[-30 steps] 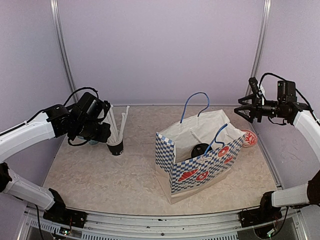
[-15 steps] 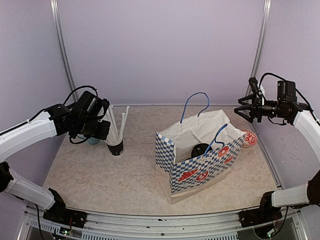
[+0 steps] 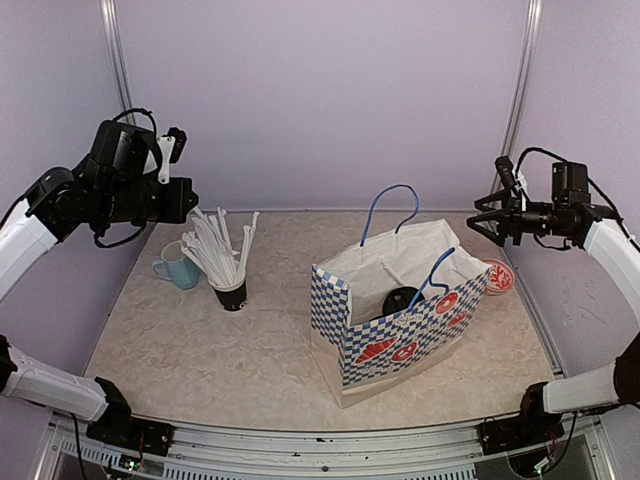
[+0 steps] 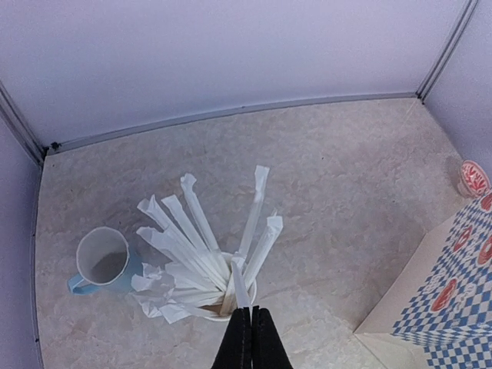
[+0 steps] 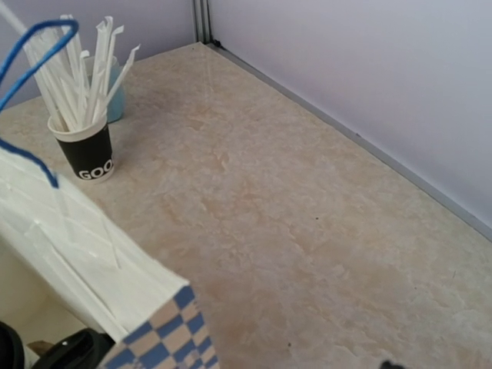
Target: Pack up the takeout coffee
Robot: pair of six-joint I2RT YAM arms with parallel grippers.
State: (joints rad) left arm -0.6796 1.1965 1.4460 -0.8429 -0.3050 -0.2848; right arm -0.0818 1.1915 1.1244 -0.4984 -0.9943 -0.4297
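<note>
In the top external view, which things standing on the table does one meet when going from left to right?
light-blue mug → black cup of white straws → blue-checked paper bag → small red-and-white round item

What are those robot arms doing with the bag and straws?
Two robot arms are packing a coffee order. The checked paper bag stands open mid-table, and a black cup lid shows inside it. The left pincer is shut, high above the black cup of wrapped straws; one straw reaches its tips, but I cannot tell whether it is pinched. A light-blue mug sits beside that cup. The right pincer is open and empty, in the air right of the bag.
</note>
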